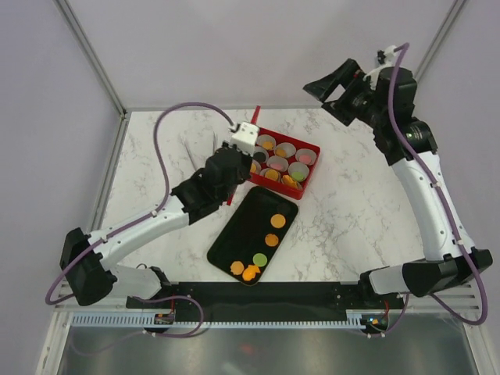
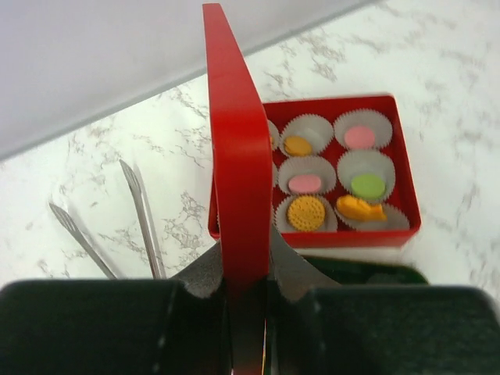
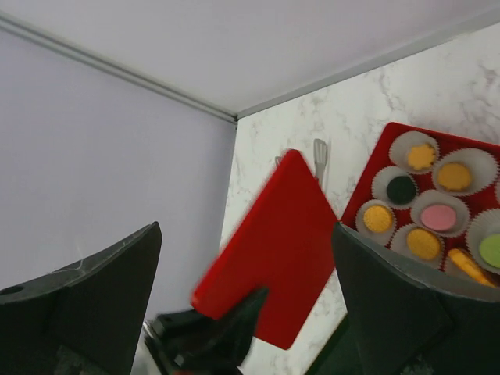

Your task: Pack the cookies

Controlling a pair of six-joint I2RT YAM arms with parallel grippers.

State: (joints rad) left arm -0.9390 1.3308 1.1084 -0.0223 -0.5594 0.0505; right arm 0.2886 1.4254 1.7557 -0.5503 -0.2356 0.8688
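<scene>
While the left gripper stands clenched on the red lid, holding it upright and edge-on at the left side of the red box, the right gripper hangs released, fingers spread wide, high over the far right corner of the white marbled bench. Cookies lie in the box's paper cups toward the middle of the far edge, and more sit on the black tray toward the near edge. Metal tongs lie left of the box, and pale lilac walls enclose the bench.
</scene>
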